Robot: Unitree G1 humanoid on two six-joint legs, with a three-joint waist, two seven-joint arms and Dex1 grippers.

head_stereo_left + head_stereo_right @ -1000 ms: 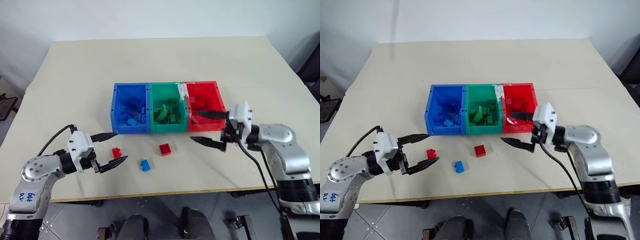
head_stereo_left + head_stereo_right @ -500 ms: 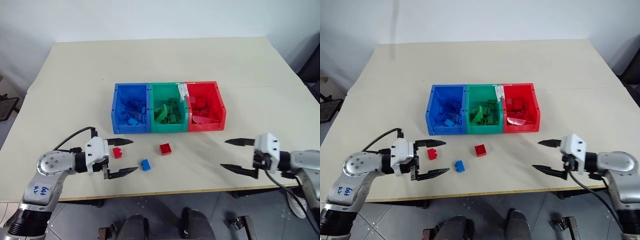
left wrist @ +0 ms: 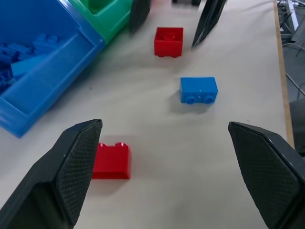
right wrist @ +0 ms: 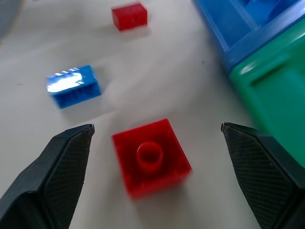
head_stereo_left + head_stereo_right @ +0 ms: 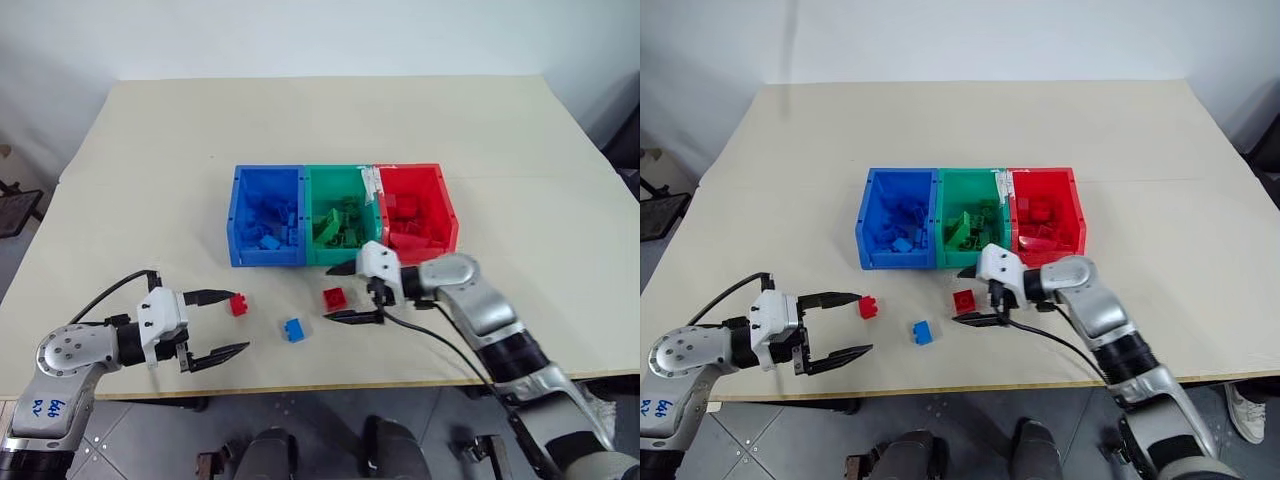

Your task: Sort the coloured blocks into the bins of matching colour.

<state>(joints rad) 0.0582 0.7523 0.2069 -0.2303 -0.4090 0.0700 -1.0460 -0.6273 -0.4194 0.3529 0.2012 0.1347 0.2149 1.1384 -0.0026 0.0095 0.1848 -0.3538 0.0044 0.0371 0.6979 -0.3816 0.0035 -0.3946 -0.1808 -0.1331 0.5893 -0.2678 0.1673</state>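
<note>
A big cream table (image 5: 150,150) holds three plastic bins joined in a row near its middle: a blue bin (image 5: 266,216), a green bin (image 5: 339,214) and a red bin (image 5: 415,210). Each has small bricks of its own colour inside.

Three small studded bricks lie loose between the bins and the table's near edge: a square red brick (image 5: 335,298), a blue brick (image 5: 292,330) and a small red brick (image 5: 238,304).

The right gripper (image 5: 348,293) has its jaws wide, one finger on each side of the square red brick, not touching it.

The left gripper (image 5: 223,324) has wide, empty jaws too. Its top finger is just beside the small red brick.
</note>
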